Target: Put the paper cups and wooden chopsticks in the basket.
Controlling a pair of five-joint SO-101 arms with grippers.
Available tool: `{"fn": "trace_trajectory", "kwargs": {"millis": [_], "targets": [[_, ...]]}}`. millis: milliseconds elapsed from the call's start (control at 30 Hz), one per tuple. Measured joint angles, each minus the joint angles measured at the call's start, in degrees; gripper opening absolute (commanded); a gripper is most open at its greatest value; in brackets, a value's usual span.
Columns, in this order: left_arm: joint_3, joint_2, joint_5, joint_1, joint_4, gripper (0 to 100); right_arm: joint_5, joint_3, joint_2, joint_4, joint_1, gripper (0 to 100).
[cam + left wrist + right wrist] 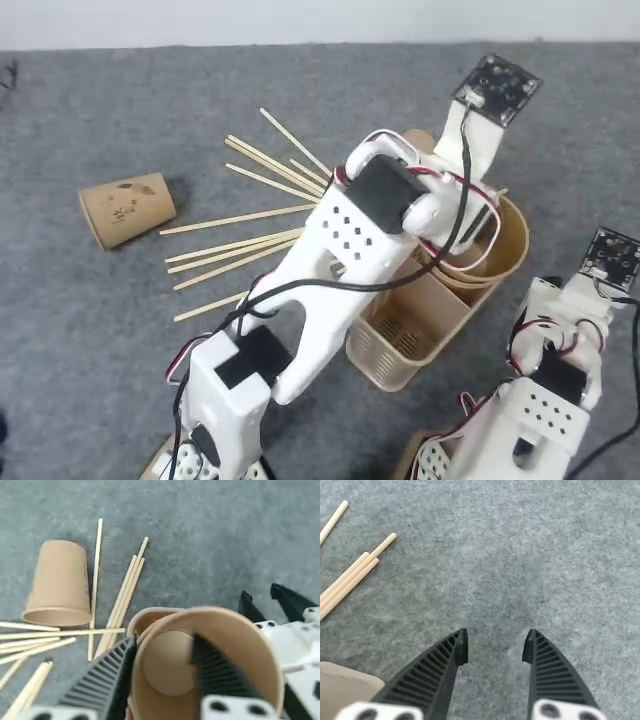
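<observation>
My left gripper [165, 642] is partly open at the rim of a tan paper cup [235, 645], one finger inside and one outside. In the high view this cup [508, 250] is at the far end of the tan slotted basket [400, 345], under the left arm. A second tan rim [145, 616] shows just behind this cup. Another paper cup [125, 208] lies on its side at the left of the carpet. Several wooden chopsticks [250, 225] are scattered between that cup and the basket. My right gripper [495, 647] hangs open above bare carpet, nothing between its fingers.
Grey carpet covers the whole table. A paper cup [60, 585] lies beside chopstick ends [125, 595] in the left wrist view. The right arm [555, 390] stands close to the basket's right side. Chopstick tips [350, 575] lie off to one side of the right gripper.
</observation>
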Motion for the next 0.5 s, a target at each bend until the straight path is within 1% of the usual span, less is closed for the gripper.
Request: {"fn": "trace_trajectory", "kwargs": {"millis": [233,367,500], "targets": [[1.23,-1.49,-4.57,-1.14,0.26,28,0.00,0.00,0.00,0.00,0.00,19.3],[-1.67,-5.27,-8.09,-0.79,0.53,28,0.00,0.00,0.00,0.00,0.00,19.3],[-3.87,-8.70,-8.79,-1.67,0.53,28,0.00,0.00,0.00,0.00,0.00,19.3]]}}
